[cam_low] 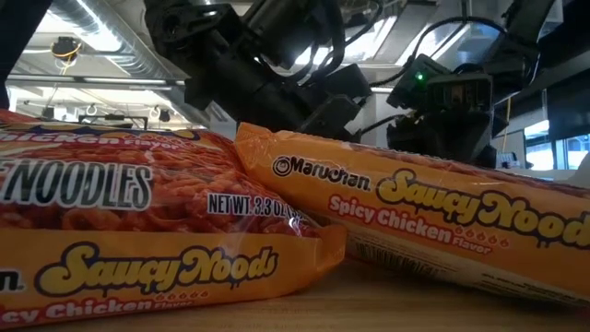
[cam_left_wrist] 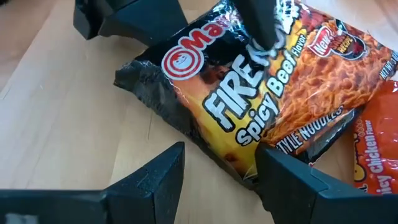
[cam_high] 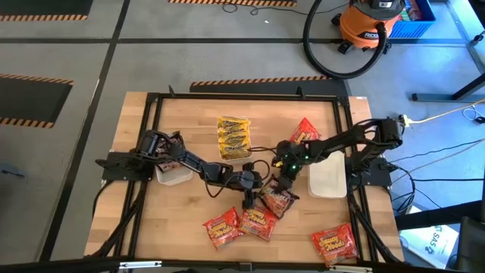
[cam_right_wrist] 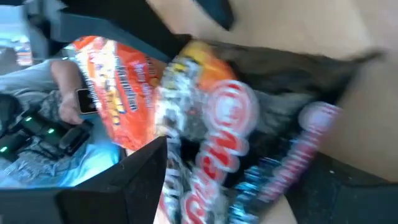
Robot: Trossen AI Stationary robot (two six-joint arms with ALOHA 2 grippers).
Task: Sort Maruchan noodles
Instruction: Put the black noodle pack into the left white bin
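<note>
Both grippers meet over the middle of the desk, near its front: the left gripper reaches in from the left, the right gripper from the right, and a dark Fire Spicy Beef packet lies between them. In the left wrist view the left gripper stands wide, its fingers straddling the packet's near corner without closing on it. The right gripper's fingers also stand wide, right over the packet; whether they touch it I cannot tell. The packet's long axis runs slantwise between the two arms, so either could take it, though the right looks a shade nearer. Other packets are scattered: a yellow stack toward the back, a red one beside the right arm, three orange Saucy Noods packets along the front edge. A white tray sits at the right, another tray at the left.
</note>
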